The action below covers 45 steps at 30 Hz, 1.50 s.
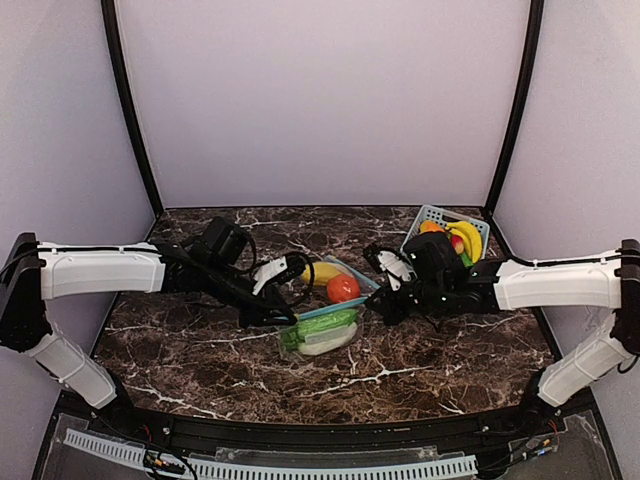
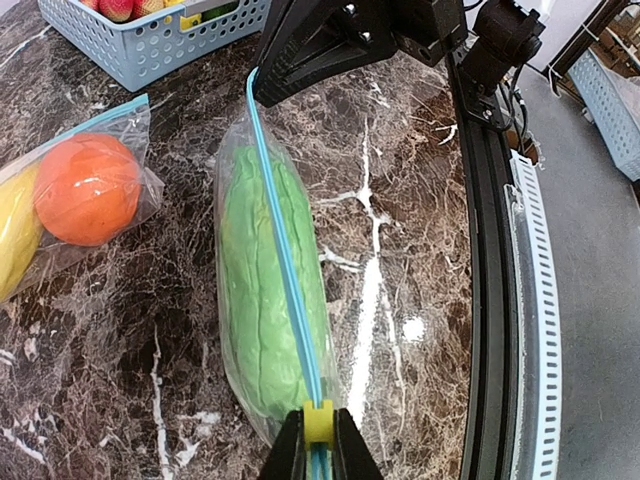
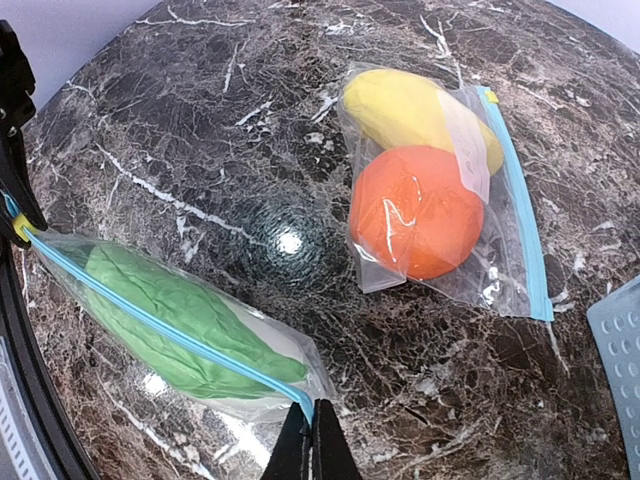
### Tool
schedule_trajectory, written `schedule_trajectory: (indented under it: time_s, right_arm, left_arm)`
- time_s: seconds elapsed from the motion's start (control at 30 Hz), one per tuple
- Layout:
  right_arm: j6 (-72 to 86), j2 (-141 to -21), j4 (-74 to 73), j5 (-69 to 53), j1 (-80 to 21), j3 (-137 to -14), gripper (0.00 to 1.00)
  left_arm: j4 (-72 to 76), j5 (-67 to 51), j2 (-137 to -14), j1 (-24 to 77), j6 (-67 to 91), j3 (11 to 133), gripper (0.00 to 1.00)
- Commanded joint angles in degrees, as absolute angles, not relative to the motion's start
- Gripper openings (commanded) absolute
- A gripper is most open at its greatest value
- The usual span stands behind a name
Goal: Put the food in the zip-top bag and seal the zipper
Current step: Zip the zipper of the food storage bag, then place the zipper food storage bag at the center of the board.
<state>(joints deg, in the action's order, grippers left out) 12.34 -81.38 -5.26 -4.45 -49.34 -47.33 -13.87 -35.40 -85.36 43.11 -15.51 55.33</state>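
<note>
Left end effector (image 2: 318, 455) pinches yellow slider (image 2: 318, 421) on clear plastic zip-top bag (image 2: 232, 170). Right end effector (image 3: 308, 445) clamps bag's 3 o'clock corner.

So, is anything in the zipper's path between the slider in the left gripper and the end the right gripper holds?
Nothing visible. The blue zipper strip runs bare from the yellow slider in the left gripper to the zip-top bag corner in the right gripper; the green piece sits inside, under it.

Bright overhead light is filling all views. Glare is spotting the worktop (image 3: 290, 242) at mid-frame and streaking the film over the orange-red ball (image 3: 420, 225). Wrist views are bowing at the edges.
</note>
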Motion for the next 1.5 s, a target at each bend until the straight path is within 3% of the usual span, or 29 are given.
schedule_trajectory:
  time_s: [0.0, 0.63, 0.93, 1.1, 1.47]
  right_arm:
    - [13.1, -79.0, -8.3, 1.2, -47.6, -46.9, 0.00]
    - [12.4, -75.9, -11.5, 0.3, -46.4, -45.8, 0.00]
    - [5.7, -70.3, -12.1, -27.6, -46.5, -44.5, 0.00]
    - [6.5, -69.5, -15.8, -34.1, -46.5, -45.8, 0.00]
    - [16.6, -85.9, -18.1, -19.6, -46.3, -51.6, 0.00]
  left_arm:
    - [-18.6, -35.5, -82.9, 42.5, -16.6, 53.9, 0.08]
    - [-19.9, -33.4, -80.8, 41.8, -17.7, 54.4, 0.07]
    - [-24.1, -43.9, -83.7, 42.1, -15.2, 57.0, 0.05]
    - [-24.9, -50.2, -85.9, 42.2, -6.2, 57.6, 0.05]
    - [-16.6, -32.5, -86.2, 42.3, 9.0, 54.5, 0.06]
